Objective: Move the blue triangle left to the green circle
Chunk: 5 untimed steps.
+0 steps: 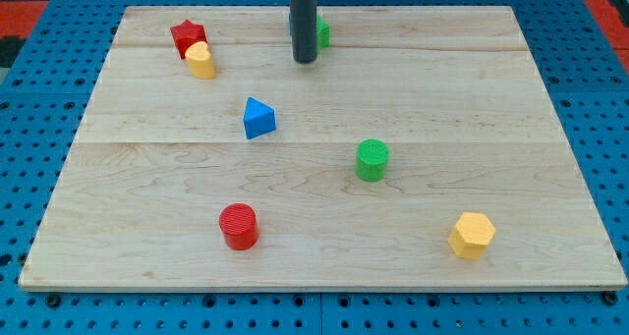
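The blue triangle (258,118) lies on the wooden board (472,99), left of centre. The green circle (371,160) stands to its right and a little lower in the view, well apart from it. My tip (304,60) is near the view's top centre, above and to the right of the blue triangle, not touching it. The rod hides most of a green block (322,31) just behind it.
A red star (187,35) and a yellow block (200,61) touch at the top left. A red circle (239,226) stands at the bottom left of centre. A yellow hexagon (472,235) stands at the bottom right. Blue pegboard surrounds the board.
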Motion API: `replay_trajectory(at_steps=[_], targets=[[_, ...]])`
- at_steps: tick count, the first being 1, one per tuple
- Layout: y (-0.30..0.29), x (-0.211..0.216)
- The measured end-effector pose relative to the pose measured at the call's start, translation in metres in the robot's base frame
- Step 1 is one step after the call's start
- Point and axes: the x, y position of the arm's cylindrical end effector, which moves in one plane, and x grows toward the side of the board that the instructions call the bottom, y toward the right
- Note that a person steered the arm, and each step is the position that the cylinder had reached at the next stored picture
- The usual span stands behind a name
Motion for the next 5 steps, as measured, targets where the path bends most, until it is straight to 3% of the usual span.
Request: replay_trajectory(at_steps=[1,2,4,5], targets=[[-0.043,0.069],[-0.160,0.074],[-0.212,0.148],[-0.166,0.152]])
